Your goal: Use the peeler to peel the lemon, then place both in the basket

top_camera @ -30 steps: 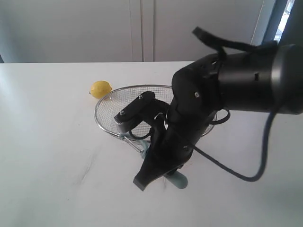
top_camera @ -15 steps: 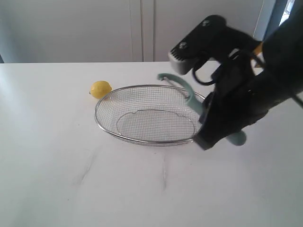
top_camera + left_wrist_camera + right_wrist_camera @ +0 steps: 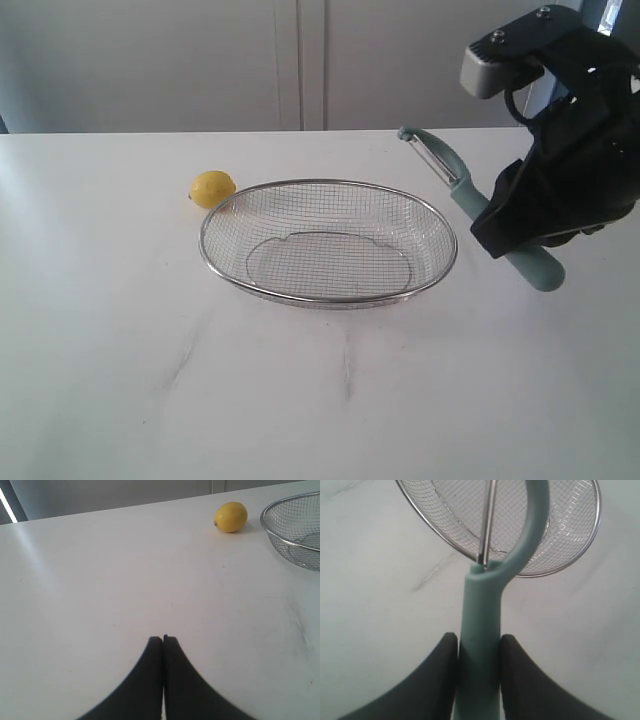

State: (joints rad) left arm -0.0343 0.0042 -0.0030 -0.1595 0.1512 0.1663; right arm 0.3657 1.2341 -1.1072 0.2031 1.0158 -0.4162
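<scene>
Yellow lemon (image 3: pixel 213 188) is lying on the white table (image 3: pixel 120 350), unpeeled as far as can be seen, at about ten o'clock from the basket (image 3: pixel 330 303) in the exterior view. The left wrist view is showing a narrow gap between lemon (image 3: pixel 231 516) and basket rim (image 3: pixel 280 539), so the two are just beside each other and not touching. The wire-mesh basket is sitting upright near the middle of the table, and nothing is lying in it.

The right pincer (image 3: pixel 479 647) is clamping the peeler (image 3: pixel 479 610) by its pale teal handle, one black finger (image 3: pixel 442 660) pressing on each side. In the exterior view the peeler (image 3: pixel 470 205) is hanging clear of the table at about three o'clock from the basket. It is tilting, with its head and metal blade pointing toward ten o'clock and the butt of the handle toward four o'clock. The head is reaching just past the basket's rim at two o'clock.

The left pincer (image 3: pixel 163 640) is hovering over bare table, well apart from the lemon. Its two fingers are pressing together, gripping nothing.
</scene>
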